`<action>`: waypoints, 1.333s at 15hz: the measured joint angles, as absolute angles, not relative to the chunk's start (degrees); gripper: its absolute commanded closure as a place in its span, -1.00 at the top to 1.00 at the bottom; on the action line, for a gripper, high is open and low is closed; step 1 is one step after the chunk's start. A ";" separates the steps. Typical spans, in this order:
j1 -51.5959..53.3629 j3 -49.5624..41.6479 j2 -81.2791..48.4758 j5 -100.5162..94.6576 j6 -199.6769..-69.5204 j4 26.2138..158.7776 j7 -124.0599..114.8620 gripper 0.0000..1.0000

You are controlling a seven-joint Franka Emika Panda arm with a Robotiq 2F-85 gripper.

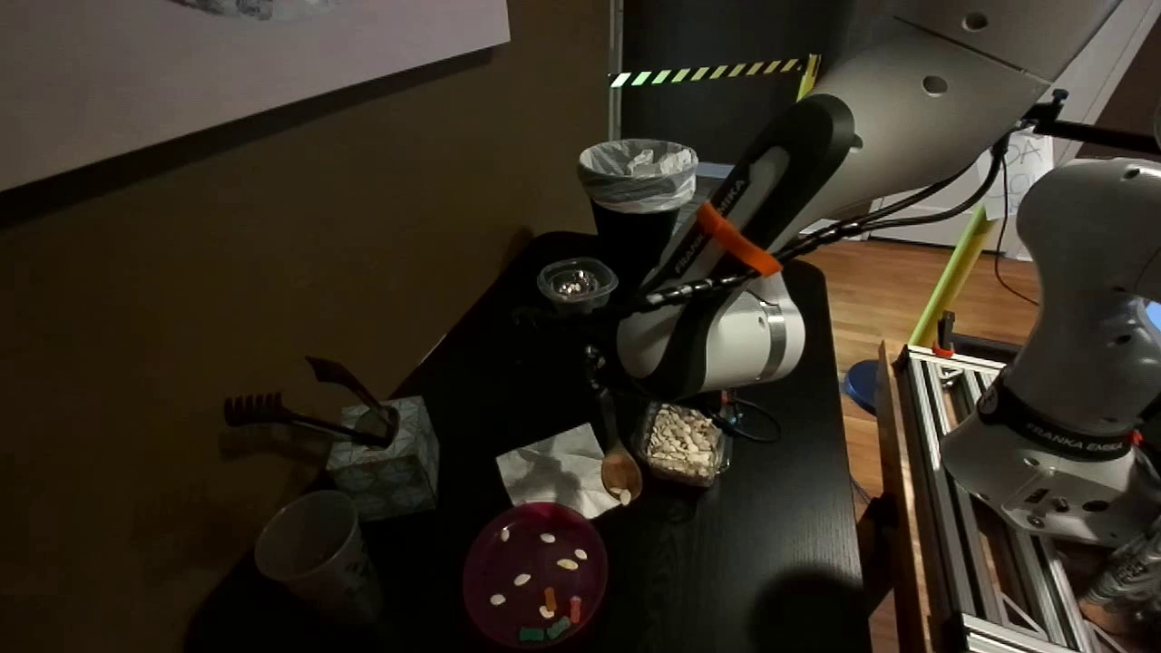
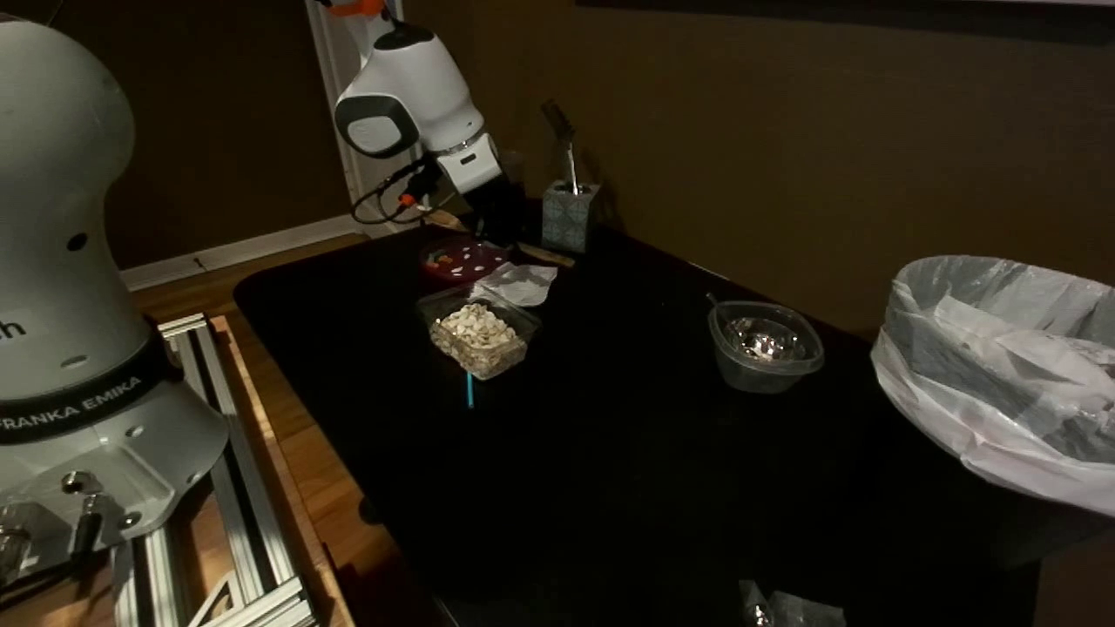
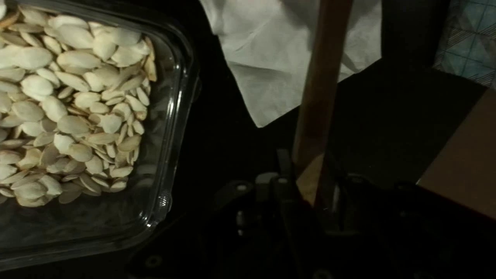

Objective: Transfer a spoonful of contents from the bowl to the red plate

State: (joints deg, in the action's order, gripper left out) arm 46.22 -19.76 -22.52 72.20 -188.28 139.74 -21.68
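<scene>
My gripper is shut on the handle of a wooden spoon. In an exterior view the spoon's head appears over the gap between the napkin and the seed bowl, with a few pale seeds at its tip. The bowl is a clear square plastic container full of pale seeds; it also shows in an exterior view. The dark red plate holds several scattered seeds and some coloured pieces; it also shows in an exterior view. The gripper partly hides the spoon there.
A white napkin lies beside the plate. A tissue box holding dark utensils and a clear cup stand by the wall. A plastic container and a lined bin stand at the opposite end.
</scene>
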 measured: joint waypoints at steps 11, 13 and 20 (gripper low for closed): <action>57.11 -28.51 -24.58 72.27 -191.24 134.81 -34.95 -0.89; 58.70 -29.16 -25.56 72.69 -195.78 133.46 -36.52 -0.89; 57.61 -22.97 -28.95 72.72 -216.57 128.68 -34.91 -0.89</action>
